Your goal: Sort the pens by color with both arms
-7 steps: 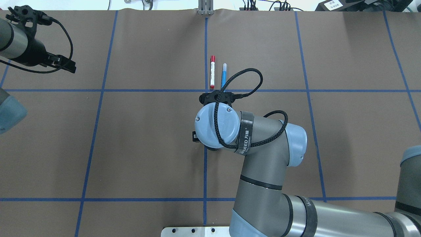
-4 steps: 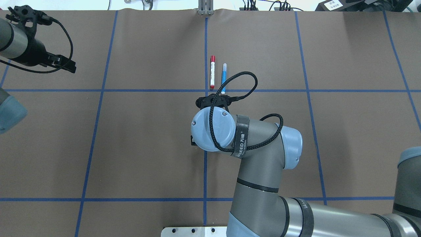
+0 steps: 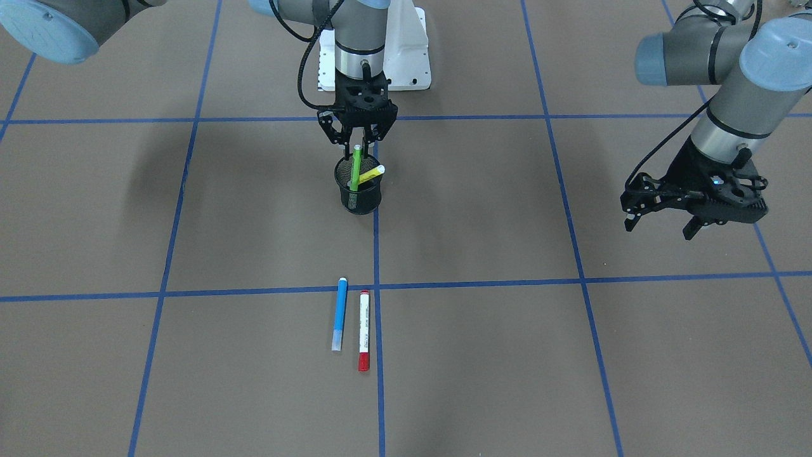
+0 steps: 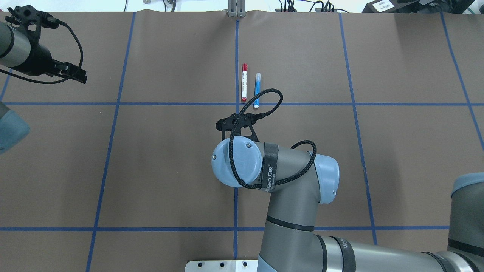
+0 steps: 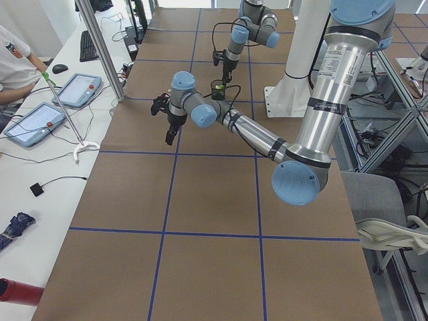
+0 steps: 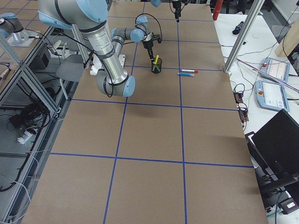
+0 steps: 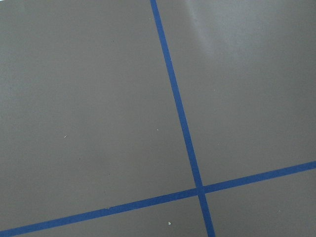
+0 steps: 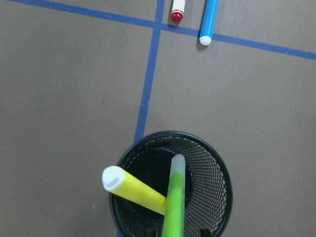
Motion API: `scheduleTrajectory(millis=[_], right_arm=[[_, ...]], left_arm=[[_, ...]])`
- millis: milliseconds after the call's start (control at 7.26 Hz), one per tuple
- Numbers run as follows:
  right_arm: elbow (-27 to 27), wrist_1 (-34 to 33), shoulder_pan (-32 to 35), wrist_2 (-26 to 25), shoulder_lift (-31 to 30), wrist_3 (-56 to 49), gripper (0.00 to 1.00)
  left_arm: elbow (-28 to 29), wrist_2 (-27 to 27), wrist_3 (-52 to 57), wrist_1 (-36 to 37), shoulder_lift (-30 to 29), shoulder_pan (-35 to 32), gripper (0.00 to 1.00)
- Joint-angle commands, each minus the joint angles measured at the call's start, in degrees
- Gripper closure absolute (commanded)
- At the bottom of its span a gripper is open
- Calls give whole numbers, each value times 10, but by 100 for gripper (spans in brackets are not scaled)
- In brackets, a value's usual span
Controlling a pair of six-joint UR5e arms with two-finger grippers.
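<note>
A lime green pen (image 3: 356,168) and a yellow pen (image 3: 369,176) stand tilted in a black mesh cup (image 3: 360,198). My right gripper (image 3: 357,151) hangs just above the cup. Its jaws stand open on either side of the green pen's top end. In the right wrist view the green pen (image 8: 174,202) runs up between the fingers, beside the yellow pen (image 8: 133,190). The blue pen (image 3: 340,314) and the red-capped white pen (image 3: 363,330) lie side by side on the mat, beyond the cup. My left gripper (image 3: 660,225) is open and empty, far off to the side. The overhead view hides the cup under my right wrist.
The brown mat carries a grid of blue tape lines (image 4: 236,56). The white metal base (image 3: 412,57) stands behind the cup. The blue pen (image 4: 257,90) and red-capped pen (image 4: 244,87) lie by the centre line. An operator's table with tablets (image 5: 40,120) runs along the far edge.
My right arm has drawn back toward the robot's base and slightly left in the overhead view, away from the two lying pens. The left arm and the lying pens have not moved.
</note>
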Motion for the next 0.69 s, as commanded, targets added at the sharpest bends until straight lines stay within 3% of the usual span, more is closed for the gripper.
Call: scheduleTrajectory(millis=[0,138,551], right_arm=[[1,-1,-7,-15,-1,-4,75],[2,-4,-7,-15,-1,-4,100],[31,-24,-2,-32,1,-16,100]], left_arm=[[-1,0,0,-1,2,0,0],[-1,0,0,-1,2,0,0],[-1,0,-1,-2,1,0,0]])
